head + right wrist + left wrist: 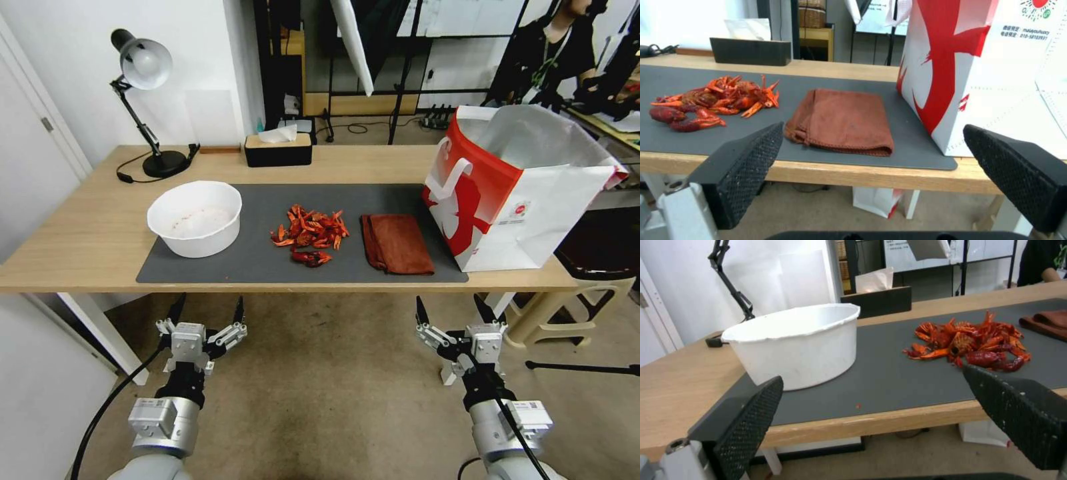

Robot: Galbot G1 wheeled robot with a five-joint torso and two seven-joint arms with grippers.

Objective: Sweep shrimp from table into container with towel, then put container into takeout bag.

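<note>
A: Where do the claws sit?

B: Both hang higher than the near edge of the table [80, 247], in front of it. The left claw [205, 312] is spread wide and holds nothing; the right claw [452, 310] is spread just as wide, also with nothing in it.

A: And on the table?

B: A dark grey mat [267, 263] carries a row. The white container [195, 218] stands at its left end. The crayfish-like shrimp [310, 235] lie heaped in the middle, apart from the container. The rust-red towel [398, 243] lies folded just right of the heap. The red and white takeout bag [513, 193] stands open at the mat's right end, close beside the towel.

A: Behind them?

B: A black tissue box [278, 150] and a desk lamp [145, 100].
</note>
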